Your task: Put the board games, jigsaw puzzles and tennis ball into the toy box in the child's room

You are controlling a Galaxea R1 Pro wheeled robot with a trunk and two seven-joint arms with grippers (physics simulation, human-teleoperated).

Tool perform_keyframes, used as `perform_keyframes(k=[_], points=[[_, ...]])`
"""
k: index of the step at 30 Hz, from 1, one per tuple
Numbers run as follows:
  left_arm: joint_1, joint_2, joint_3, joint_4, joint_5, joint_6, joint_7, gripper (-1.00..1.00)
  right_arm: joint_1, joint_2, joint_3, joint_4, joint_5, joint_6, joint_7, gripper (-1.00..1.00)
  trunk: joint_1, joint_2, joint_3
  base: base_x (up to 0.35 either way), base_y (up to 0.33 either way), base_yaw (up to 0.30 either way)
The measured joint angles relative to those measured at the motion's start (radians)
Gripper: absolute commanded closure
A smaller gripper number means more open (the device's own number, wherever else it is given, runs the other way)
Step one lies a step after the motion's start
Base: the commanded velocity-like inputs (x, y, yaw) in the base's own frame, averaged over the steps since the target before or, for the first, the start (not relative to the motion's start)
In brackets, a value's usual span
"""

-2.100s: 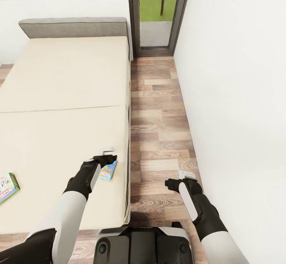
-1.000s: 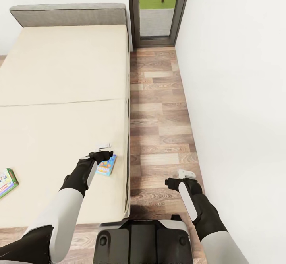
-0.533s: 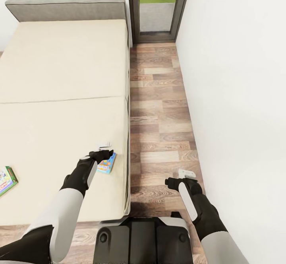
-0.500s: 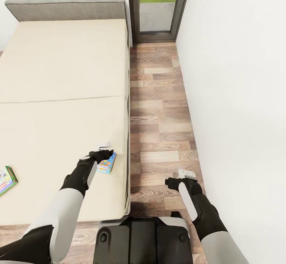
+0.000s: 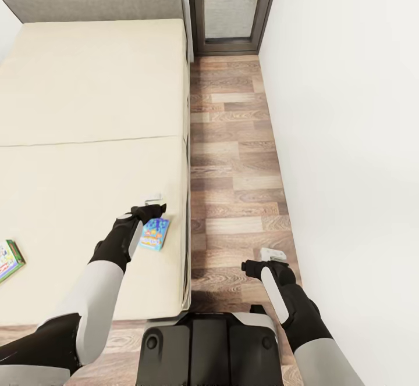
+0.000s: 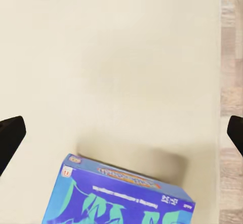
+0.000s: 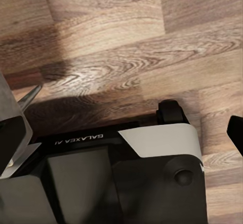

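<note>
A small blue board game (image 5: 154, 233) lies flat on the bed (image 5: 87, 113) near its right edge. My left gripper (image 5: 153, 203) hovers just beyond its far end, open. In the left wrist view the blue board game (image 6: 121, 201) is low in the frame, and the dark fingertips (image 6: 10, 138) stand wide apart at the frame's two sides over bare mattress. A second, green-edged board game (image 5: 8, 258) lies at the bed's near left, partly cut off. My right gripper (image 5: 265, 259) hangs open and empty over the wood floor.
A strip of wood-plank floor (image 5: 233, 159) runs between the bed and a white wall (image 5: 349, 142) on the right. A dark-framed glass door (image 5: 233, 8) stands at the far end. The right wrist view looks down at my own base (image 7: 116, 178).
The head view has tilted down, so the headboard sits higher in the picture. My left gripper now stands a little farther past the blue board game, uncovering more of it. The right arm has not moved.
</note>
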Motion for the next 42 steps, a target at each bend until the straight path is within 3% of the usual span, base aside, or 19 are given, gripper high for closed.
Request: perform_keyframes(k=[10, 25, 29, 34, 42], points=[[-0.033, 0.002, -0.001, 0.002, 0.0, 0.003, 0.0, -1.0, 0.0, -0.001, 0.0, 0.0, 0.004, 0.0, 0.0, -1.0, 0.0, 0.0, -0.016, 0.0, 0.0, 0.0], [-0.037, 0.013, 0.001, 0.024, -0.002, 0.005, 0.0, -1.0, 0.0, -0.002, -0.001, 0.001, 0.004, 0.001, 0.0, -1.0, 0.0, 0.0, -0.041, 0.0, 0.0, 0.0], [-0.039, 0.028, 0.002, 0.022, -0.001, 0.04, -0.002, -1.0, 0.0, -0.003, -0.001, 0.001, 0.005, 0.003, 0.001, -1.0, 0.0, 0.0, -0.048, 0.0, 0.0, 0.0], [-0.073, 0.038, 0.002, 0.015, 0.003, 0.132, -0.006, -1.0, 0.0, -0.003, -0.001, 0.001, 0.006, 0.005, 0.001, -1.0, 0.0, 0.0, -0.056, 0.0, 0.0, 0.0], [-0.085, 0.041, 0.005, -0.028, 0.009, 0.15, -0.011, -1.0, 0.0, -0.002, -0.001, 0.001, 0.006, 0.002, 0.0, -1.0, 0.0, 0.0, -0.069, 0.0, 0.0, 0.0]])
